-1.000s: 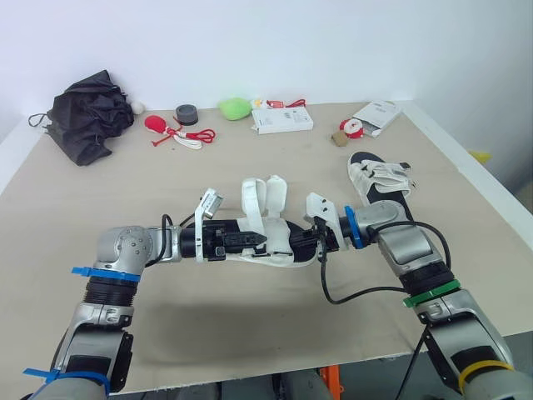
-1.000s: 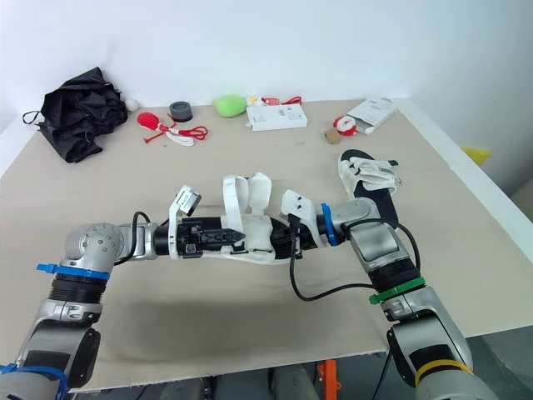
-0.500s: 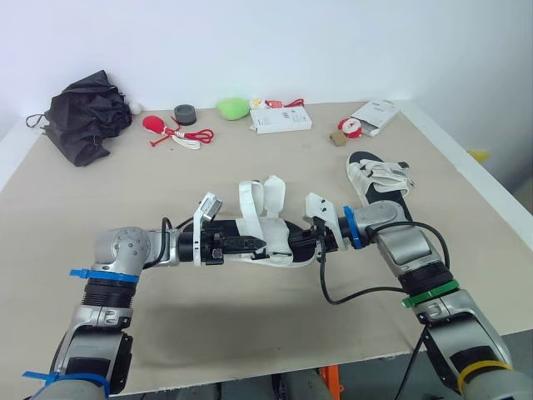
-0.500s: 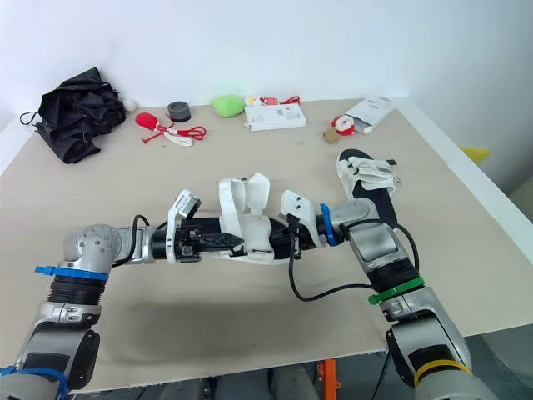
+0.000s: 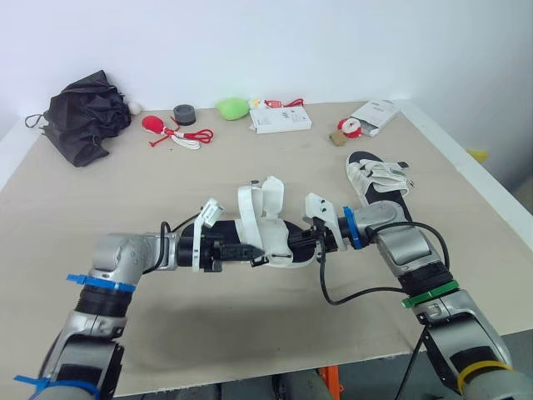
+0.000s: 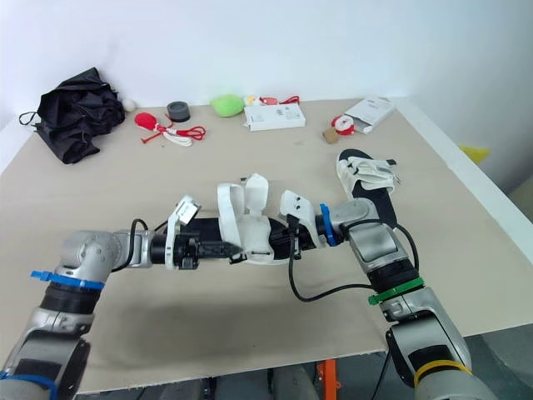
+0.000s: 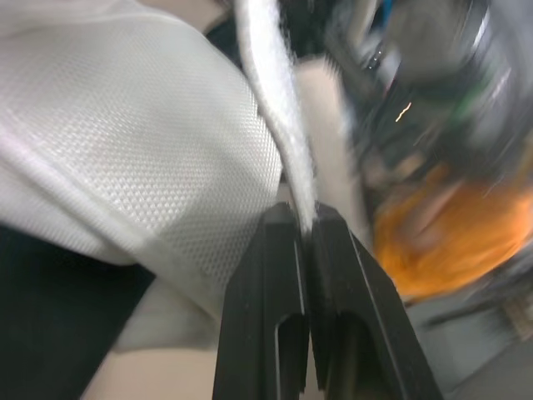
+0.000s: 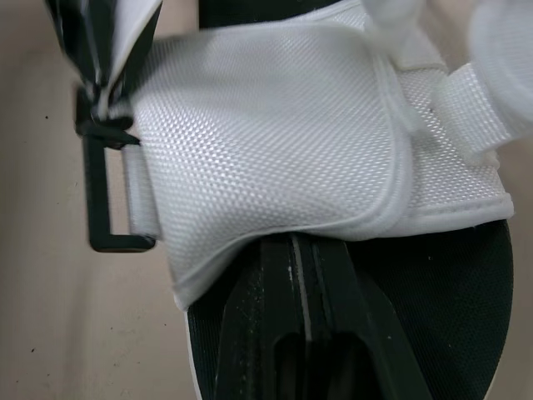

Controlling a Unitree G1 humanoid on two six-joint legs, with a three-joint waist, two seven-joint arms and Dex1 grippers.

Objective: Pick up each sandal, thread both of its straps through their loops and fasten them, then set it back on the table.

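A white-strapped sandal with a black sole (image 5: 275,236) hangs just above the table's middle, held between both grippers. My left gripper (image 5: 255,250) is shut on one white strap (image 7: 275,100), pinching its edge between the fingertips (image 7: 283,225). My right gripper (image 5: 313,243) is shut on the edge of the sandal's white upper from the other end. In the right wrist view the white mesh upper (image 8: 266,133) lies over the sole, with a black plastic loop (image 8: 104,204) at its side. One strap stands up loose. A second sandal (image 5: 380,178) lies flat at the right.
Along the far edge lie a black folded umbrella (image 5: 83,112), a red toy with cord (image 5: 162,127), a grey tape roll (image 5: 186,113), a green lump (image 5: 235,107), a white box (image 5: 281,119) and a packet (image 5: 376,114). The table's right edge (image 5: 475,187) is near.
My left forearm has dropped lower and swung toward me, its gripper shifting only a little at the strap. The right arm and the sandal have hardly moved.
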